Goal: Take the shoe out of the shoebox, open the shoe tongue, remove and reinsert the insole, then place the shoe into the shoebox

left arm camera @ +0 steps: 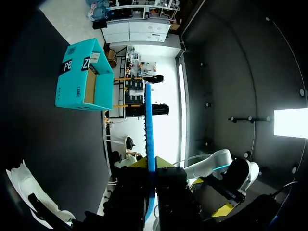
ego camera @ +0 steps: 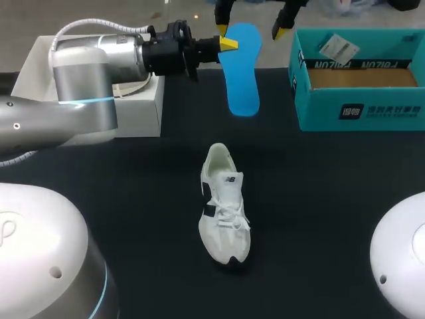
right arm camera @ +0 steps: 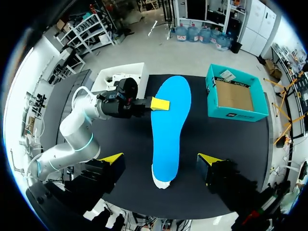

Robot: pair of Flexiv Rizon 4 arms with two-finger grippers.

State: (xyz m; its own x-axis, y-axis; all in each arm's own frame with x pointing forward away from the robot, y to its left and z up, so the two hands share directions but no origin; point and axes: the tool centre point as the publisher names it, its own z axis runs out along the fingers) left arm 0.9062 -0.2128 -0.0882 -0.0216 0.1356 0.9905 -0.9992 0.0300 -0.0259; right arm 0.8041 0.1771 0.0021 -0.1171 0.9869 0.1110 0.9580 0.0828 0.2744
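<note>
Left pincer (ego camera: 228, 44) is clamped on the blue insole (ego camera: 242, 70), gripping one long edge near the wide front end. Left wrist view shows the insole edge-on, with a yellow tip pressed on each side. The insole is up off the black bench (ego camera: 133, 199), flat face to the head camera, heel end pointing toward the shoe.

Right pincer (right arm camera: 161, 161) is spread wide and holds nothing. It hangs high over the bench looking straight down, its two yellow tips either side of the insole and apart from it.

White sneaker (ego camera: 224, 212) stands upright mid-bench on its sole, laces up, well apart from the box. In the right wrist view only one end of it pokes out under the insole.

Teal shoebox (ego camera: 358, 83) is open at the far right of the bench, with cardboard showing inside. A white box (ego camera: 36, 73) sits far left behind the left arm.
</note>
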